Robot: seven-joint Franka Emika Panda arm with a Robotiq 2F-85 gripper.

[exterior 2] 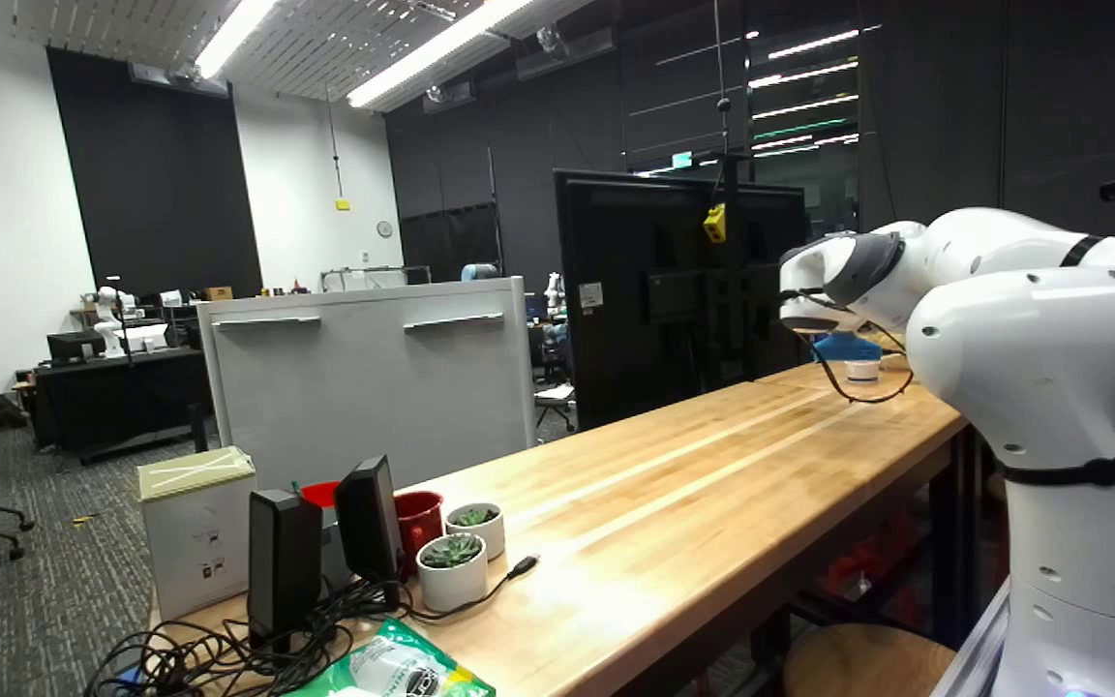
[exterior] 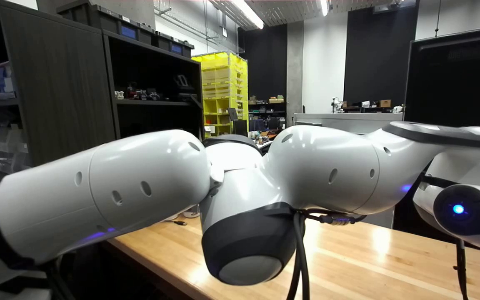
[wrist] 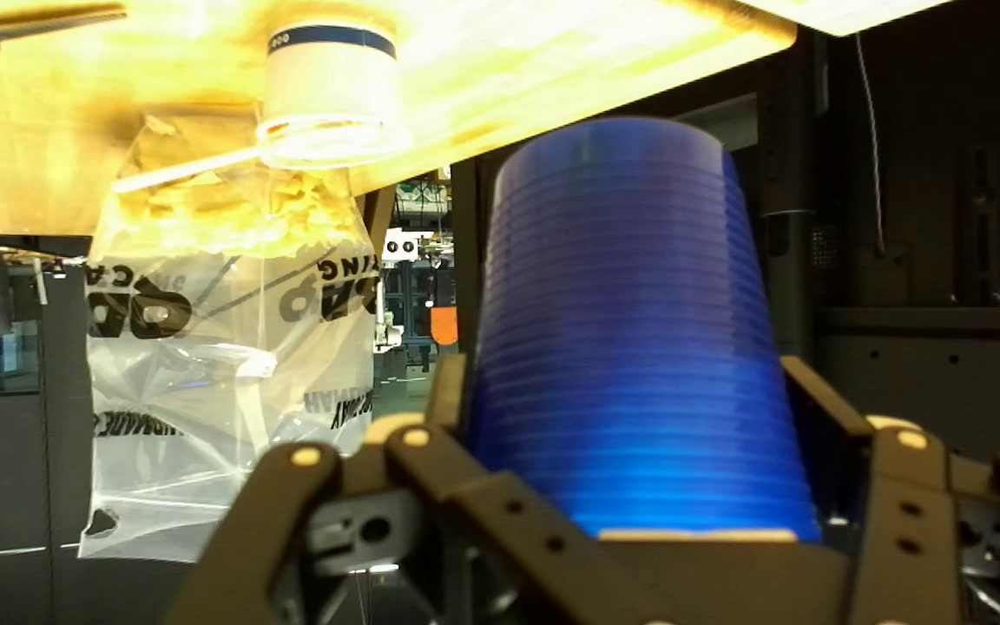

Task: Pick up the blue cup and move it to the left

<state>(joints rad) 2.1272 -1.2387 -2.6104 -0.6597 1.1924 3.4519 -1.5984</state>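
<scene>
The blue cup (wrist: 639, 347) lies between my fingers (wrist: 451, 391), its long axis running from the palm out past the fingertips in the wrist view. The scene stands upside down there, and I take the narrower end to point outward, nearly level. My pincer (wrist: 624, 369) straddles the cup closely, and I judge that I have it gripped, though contact on the picture's right side is hard to make out. That narrow end shows just past the edge of the tabletop (wrist: 543, 74), so I read it as held in the air.

Beside it stand a white cup (wrist: 335, 82) and, partly behind that, a plastic bag (wrist: 231, 347); I should lift clear of both before swinging.

As I read the layout, my left is the long bare run in an exterior view, good until the potted succulents (exterior 2: 453, 571) and speakers (exterior 2: 374, 528).
</scene>
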